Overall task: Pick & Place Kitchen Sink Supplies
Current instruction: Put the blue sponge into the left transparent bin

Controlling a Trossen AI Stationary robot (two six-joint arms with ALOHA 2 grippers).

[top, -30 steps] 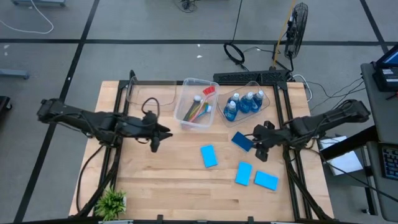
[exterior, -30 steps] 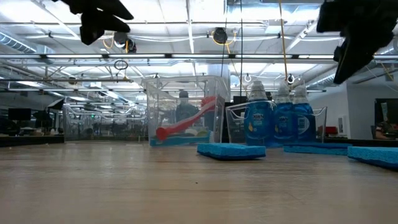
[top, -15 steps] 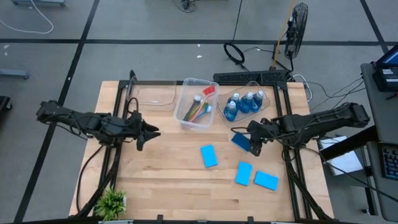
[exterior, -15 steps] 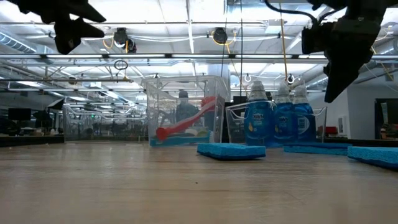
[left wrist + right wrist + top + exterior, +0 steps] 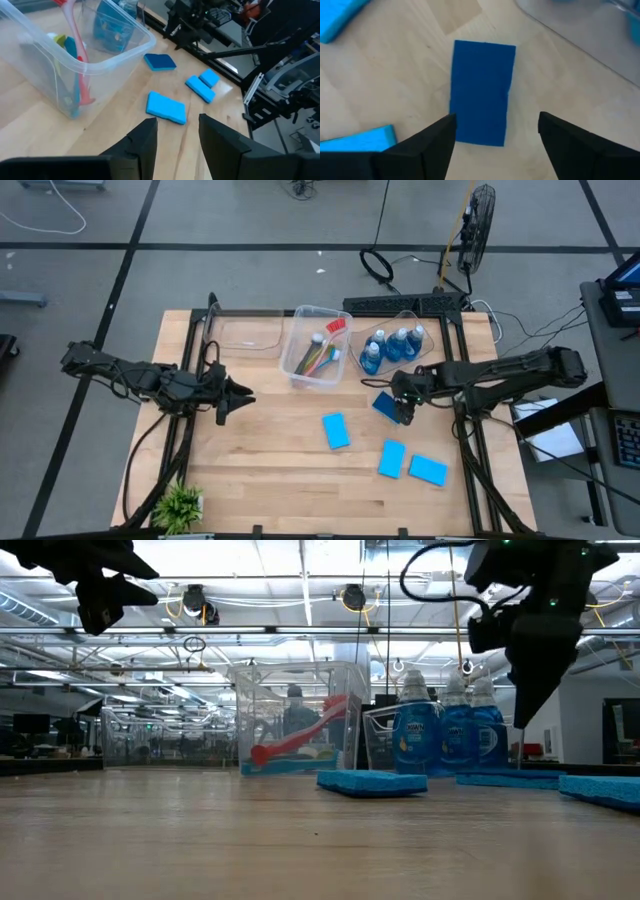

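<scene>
Dark blue sponge (image 5: 483,93) flat below open right claw (image 5: 492,131)

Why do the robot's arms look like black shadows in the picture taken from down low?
In the low view, the bright ceiling lights sit behind the right gripper, so it shows as a dark silhouette. In the right wrist view, the dark blue sponge looks slightly soft, while that gripper's own fingers up close look crisp.
</scene>
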